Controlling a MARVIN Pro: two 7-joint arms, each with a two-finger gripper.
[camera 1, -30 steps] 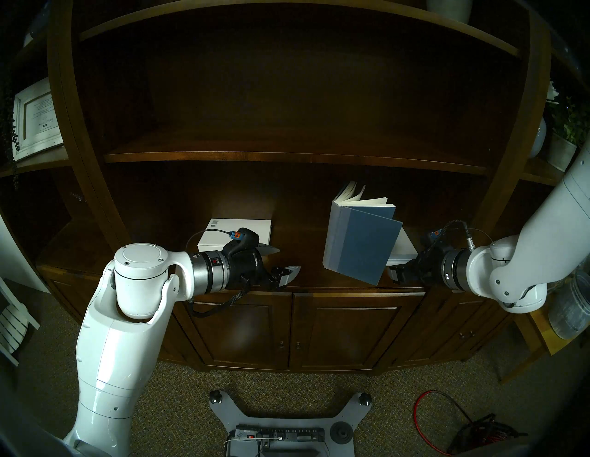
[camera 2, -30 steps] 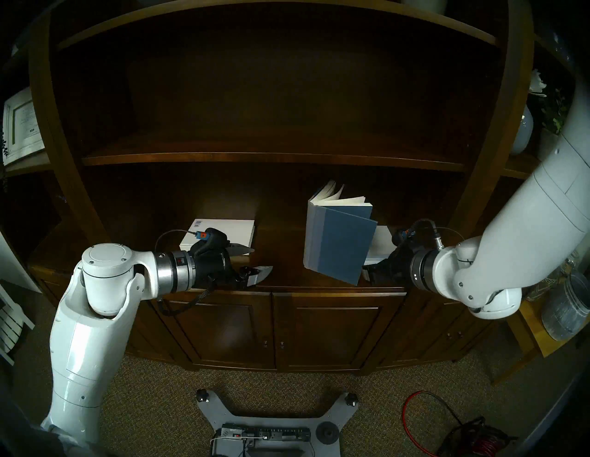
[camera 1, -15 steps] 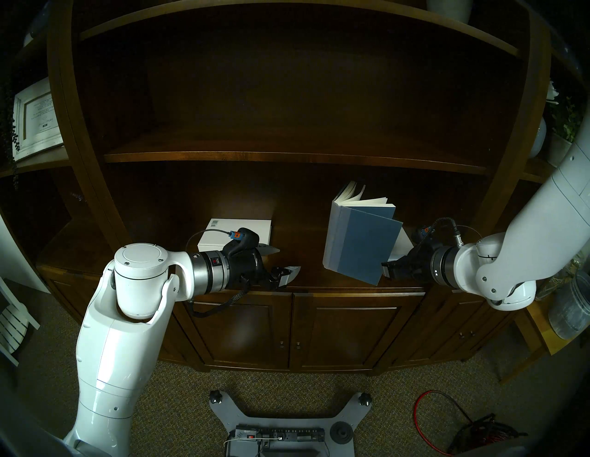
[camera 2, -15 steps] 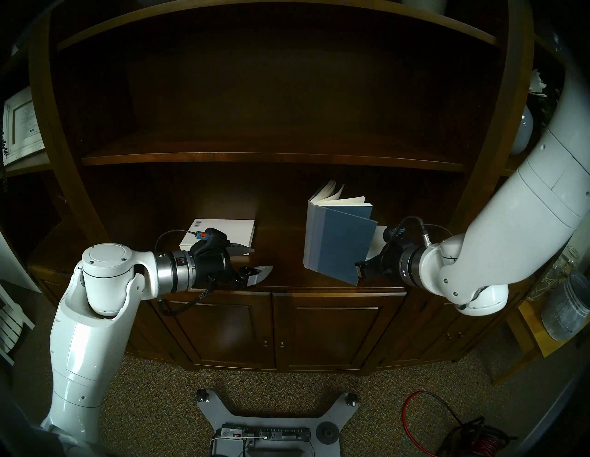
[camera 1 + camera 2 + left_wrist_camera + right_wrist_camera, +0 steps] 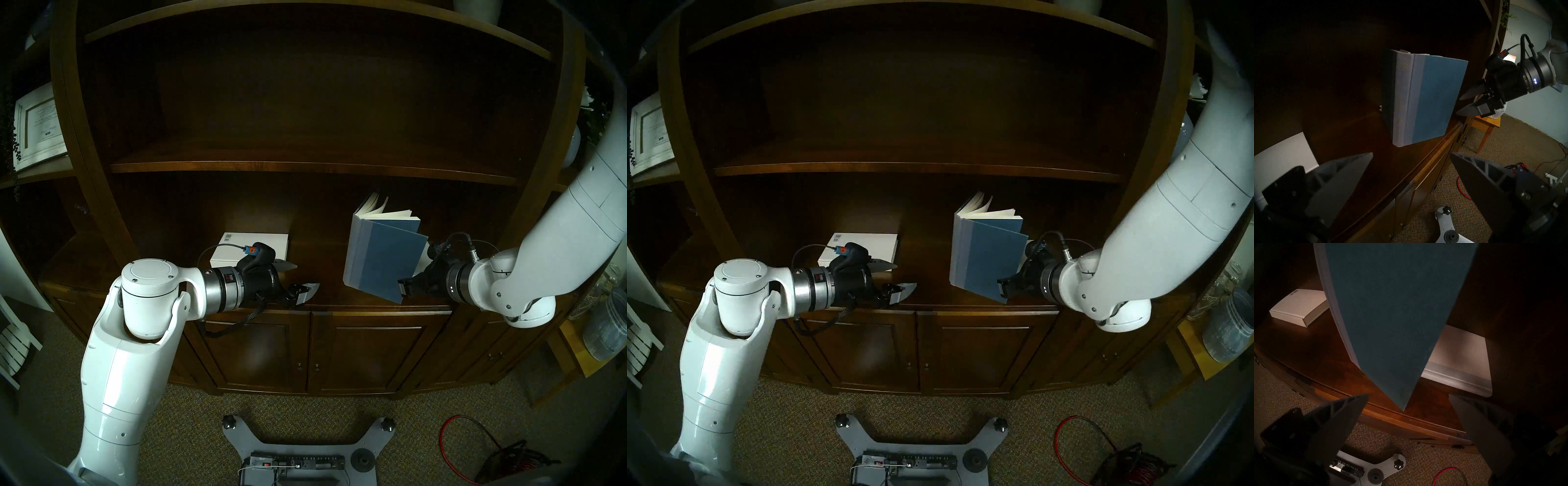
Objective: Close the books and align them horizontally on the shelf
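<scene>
A blue book (image 5: 390, 261) (image 5: 1437, 98) stands upright and fanned open on the dark wooden shelf (image 5: 322, 271), spine to the left. Left of it a white book with a barcode (image 5: 251, 244) (image 5: 1298, 309) lies flat and closed. Behind the blue cover lies a white book with a pale blue strip (image 5: 1461, 353), also flat. My left gripper (image 5: 305, 276) (image 5: 1411, 153) hangs open and empty between the barcode book and the blue book. Open as well, my right gripper (image 5: 1408, 394) (image 5: 1458, 105) sits at the blue cover's free edge, whose lower corner is between its fingers.
A thinner shelf board (image 5: 305, 166) runs above the books. Panelled cabinet doors (image 5: 373, 356) lie below the ledge. The robot base (image 5: 305, 441) and a red cable (image 5: 451, 437) are on the carpet. A framed picture (image 5: 37, 125) stands far left, a clear jar (image 5: 607, 325) far right.
My right arm has moved left along the ledge, bringing its open gripper up to the blue cover's free edge. The left arm and the books have stayed put.
</scene>
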